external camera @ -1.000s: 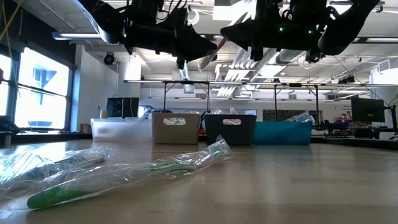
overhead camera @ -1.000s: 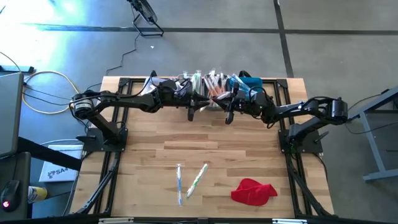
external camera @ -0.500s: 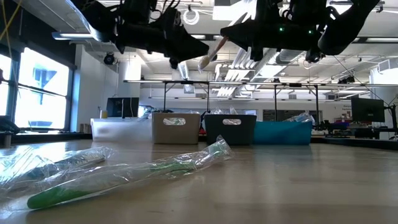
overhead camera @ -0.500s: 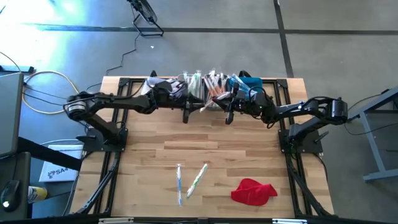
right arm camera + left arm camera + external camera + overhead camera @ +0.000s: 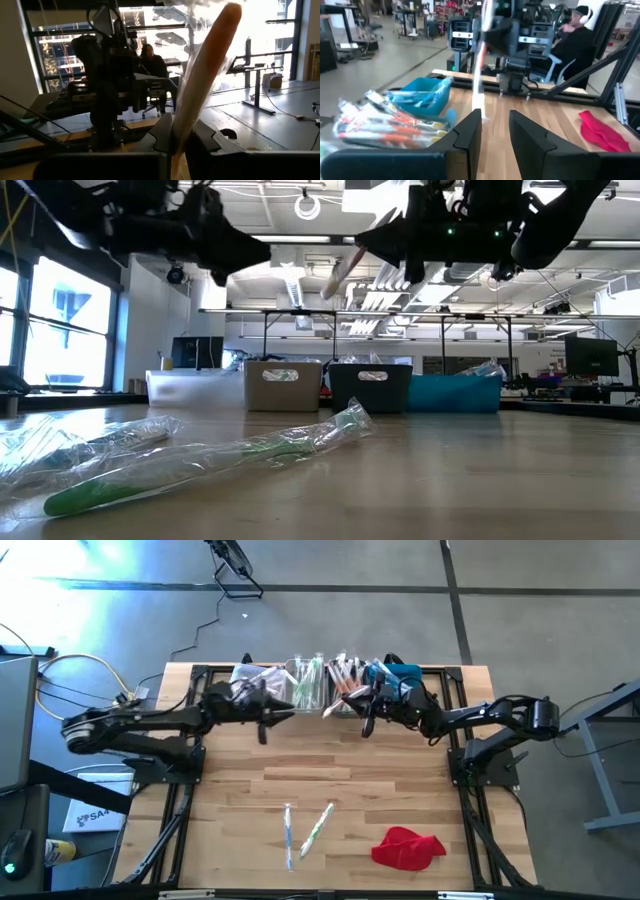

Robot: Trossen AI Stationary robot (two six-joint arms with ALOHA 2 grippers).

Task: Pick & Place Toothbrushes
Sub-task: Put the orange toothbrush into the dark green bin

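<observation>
Right pincer (image 5: 366, 723) clenched on orange toothbrush (image 5: 340, 272), high above far bins (image 5: 283, 384); slippery wrapper risked slip. Left pincer (image 5: 262, 730) released, empty, left of it.

We see a table (image 5: 350, 780) of pale wood planks, smooth with a soft sheen. The toothbrushes (image 5: 200, 460) lie in crinkled, glossy clear plastic wrappers. The red cloth (image 5: 408, 848) looks soft and matt. The bins (image 5: 283, 385) are smooth plastic.
</observation>
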